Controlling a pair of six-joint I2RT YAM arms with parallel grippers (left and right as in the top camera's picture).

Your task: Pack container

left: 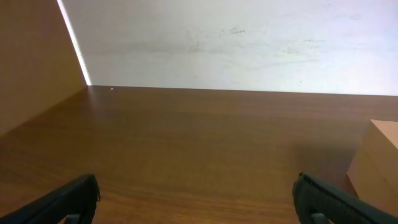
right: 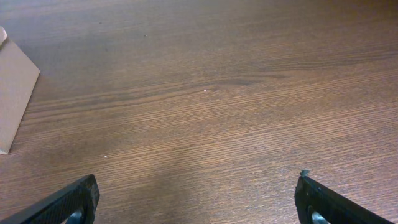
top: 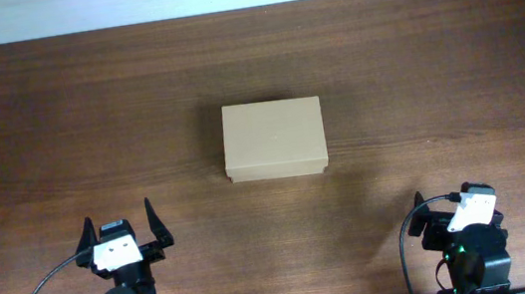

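The box [top: 274, 141] lies flat on the counter [top: 58, 112], midway between the left and right edges and somewhat nearer the far edge than the near one, well away from every corner. Its lid is down. A thin darker strip along its near side looks like the lid's front lip, so the hinge probably runs along the far side.

The left gripper [top: 119, 220] waits at the near edge toward the near-left corner, fingers spread wide and holding nothing. The right gripper [right: 198, 182] sits toward the near-right corner, also spread and bare. Both are well apart from the box. Each wrist view catches only one corner of it at the frame edge.

The box is likely light, thin cardboard: stiff enough along its folds, but its walls and lid should dent under a hard squeeze. Its matte surface should not slip in the pads, though so light a box may slide on the smooth wood when pushed. From overhead it looks wider than the left fingers' spread, so straddling it seems unlikely. The better hold is probably the near lip, pinched gently and lifted while the other gripper steadies a side wall or corner.
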